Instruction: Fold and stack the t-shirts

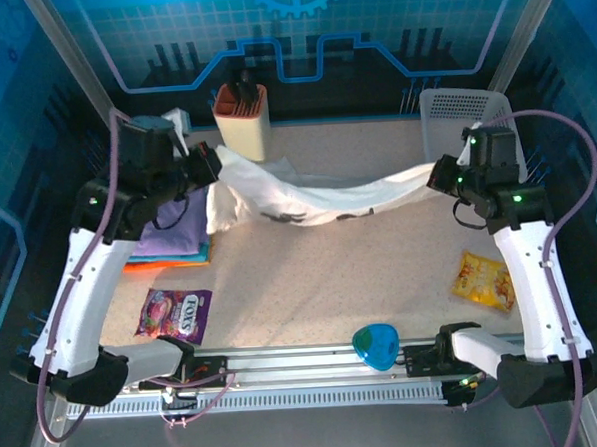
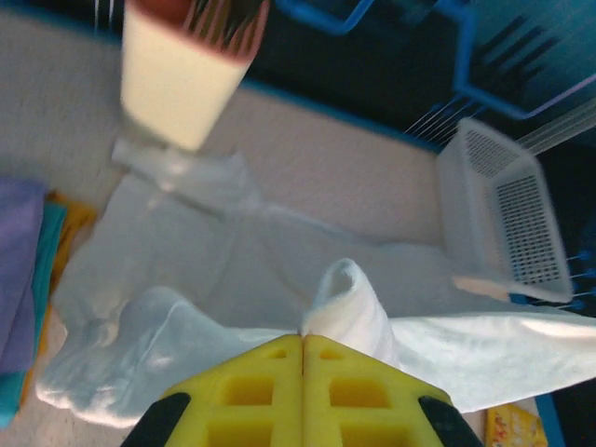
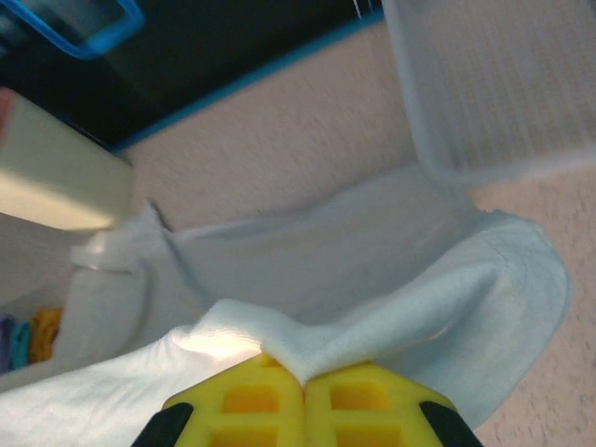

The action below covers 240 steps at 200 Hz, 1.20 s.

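The left gripper (image 2: 303, 346) and right gripper (image 3: 304, 380) are each clamping the white t-shirt (image 1: 317, 197), stretching it across the speckled beige table (image 1: 322, 282) inside blue-lit walls (image 1: 298, 23).

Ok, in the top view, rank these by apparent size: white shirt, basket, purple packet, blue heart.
Largest to smallest:
white shirt
basket, though partly hidden
purple packet
blue heart

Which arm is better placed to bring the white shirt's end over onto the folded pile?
Probably left: the left tool grips the white t-shirt beside the folded pile; the right tool holds the far end by the basket.
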### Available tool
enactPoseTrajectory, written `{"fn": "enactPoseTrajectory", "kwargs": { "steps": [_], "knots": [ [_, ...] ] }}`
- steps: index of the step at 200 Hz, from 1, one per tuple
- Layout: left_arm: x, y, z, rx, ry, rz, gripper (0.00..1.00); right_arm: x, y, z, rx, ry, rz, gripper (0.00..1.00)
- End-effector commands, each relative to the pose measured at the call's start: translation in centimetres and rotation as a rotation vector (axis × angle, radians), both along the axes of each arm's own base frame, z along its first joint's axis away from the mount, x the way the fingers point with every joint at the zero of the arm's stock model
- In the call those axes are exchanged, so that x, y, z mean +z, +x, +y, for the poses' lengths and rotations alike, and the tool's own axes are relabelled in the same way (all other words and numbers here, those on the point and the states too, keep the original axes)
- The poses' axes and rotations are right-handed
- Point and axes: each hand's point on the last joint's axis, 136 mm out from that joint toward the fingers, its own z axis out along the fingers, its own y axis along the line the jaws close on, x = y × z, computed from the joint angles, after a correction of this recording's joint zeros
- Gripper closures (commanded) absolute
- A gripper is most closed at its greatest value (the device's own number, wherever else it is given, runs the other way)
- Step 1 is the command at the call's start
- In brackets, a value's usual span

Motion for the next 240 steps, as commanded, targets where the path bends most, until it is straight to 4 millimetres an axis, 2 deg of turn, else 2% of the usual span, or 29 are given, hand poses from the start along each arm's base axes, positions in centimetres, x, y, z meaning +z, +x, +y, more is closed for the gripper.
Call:
{"fn": "enactPoseTrajectory", "kwargs": {
  "steps": [1,33,65,95,118,143,168,187,199,219,240],
  "knots": [
    [6.1,-1.9,0.9,-0.05,0.059,-0.178,1.0,5.6,-1.3,1.1,0.092,-0.034,-0.154,1.0],
    [11.9,-5.5,1.3,-0.124,0.075,-0.399,1.0,11.9,-4.2,2.1,0.179,-0.058,-0.355,1.0],
    [17.4,-11.0,1.5,-0.209,0.033,-0.619,1.0,17.3,-8.0,2.0,0.194,-0.089,-0.538,1.0],
    [21.8,-15.7,2.6,-0.23,0.045,-0.811,1.0,20.4,-10.7,1.7,0.188,-0.11,-0.637,1.0],
    [23.6,-17.1,3.3,-0.214,0.057,-0.888,1.0,21.7,-12.2,1.3,0.165,-0.122,-0.675,1.0],
    [23.3,-15.2,3.3,-0.179,0.077,-0.858,1.0,21.6,-12.3,0.5,0.12,-0.126,-0.655,1.0],
    [20.6,-10.4,3.4,-0.099,0.119,-0.729,1.0,19.1,-10.6,-0.3,0.069,-0.11,-0.502,1.0],
    [17.0,-6.2,2.8,-0.069,0.179,-0.64,1.0,15.4,-8.2,0.2,0.089,-0.093,-0.355,1.0],
    [14.6,-3.8,2.7,-0.048,0.229,-0.604,1.0,12.1,-6.3,0.6,0.107,-0.08,-0.267,1.0],
    [10.7,0.1,2.6,-0.028,0.268,-0.543,1.0,7.1,-3.6,1.0,0.117,-0.063,-0.167,1.0],
    [6.5,3.8,2.8,-0.012,0.265,-0.466,1.0,2.8,-1.3,1.1,0.109,-0.048,-0.1,1.0]
  ]
}}
